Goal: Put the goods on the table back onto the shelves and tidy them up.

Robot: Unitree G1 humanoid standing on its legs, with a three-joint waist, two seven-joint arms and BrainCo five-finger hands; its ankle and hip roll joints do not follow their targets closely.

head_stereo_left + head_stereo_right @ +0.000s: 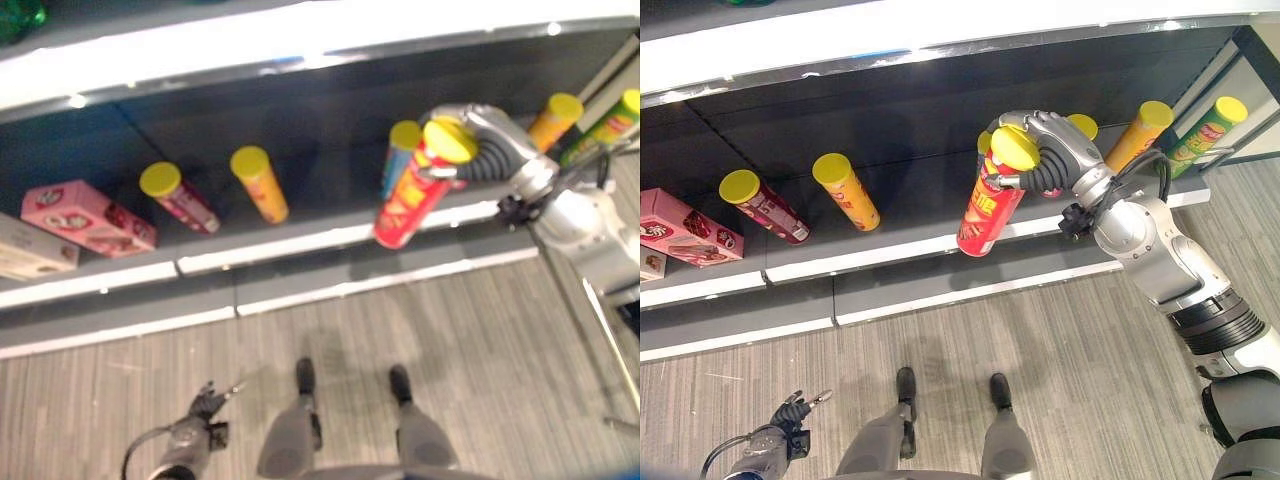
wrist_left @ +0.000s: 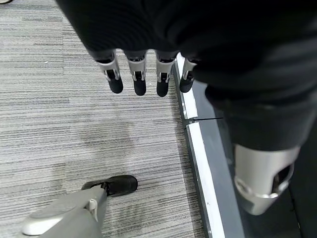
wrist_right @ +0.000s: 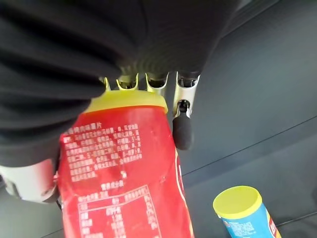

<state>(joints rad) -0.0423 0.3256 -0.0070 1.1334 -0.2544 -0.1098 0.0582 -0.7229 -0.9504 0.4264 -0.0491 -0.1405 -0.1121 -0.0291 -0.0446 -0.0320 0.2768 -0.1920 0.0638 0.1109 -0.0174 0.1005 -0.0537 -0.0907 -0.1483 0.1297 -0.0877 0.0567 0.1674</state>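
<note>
Red, with a yellow lid, the tall canister (image 1: 990, 205) sat clamped in the right robot hand (image 1: 1055, 150) near the middle of the right eye view, the fingers curled over its lidded top and upper body; the right wrist view showed the same grip from close, lid against the palm. Its long axis ran tilted, the lid up toward the hand and the base angled down and to the frame's lower left, hanging over the white front edge of the dark shelf (image 1: 910, 180) rather than standing on it. That was the relation the placement would likely turn on: the base pointed at the shelf lip, so the can probably needed carrying further in and bringing upright before release. Just behind it stood a blue canister (image 3: 245, 213), close enough to be knocked. Further left along the shelf an orange canister (image 1: 846, 190) and a dark red canister (image 1: 765, 205) stood well apart from the held one, with a pink box (image 1: 680, 228) at the left edge; an orange tube (image 1: 1138, 135) and a green tube (image 1: 1205, 130) stood at the upper right. The left robot hand (image 1: 790, 412) hung low at the bottom left over the grey floor (image 1: 1060, 330), fingers relaxed and holding nothing, much further from the shelf than the right.
</note>
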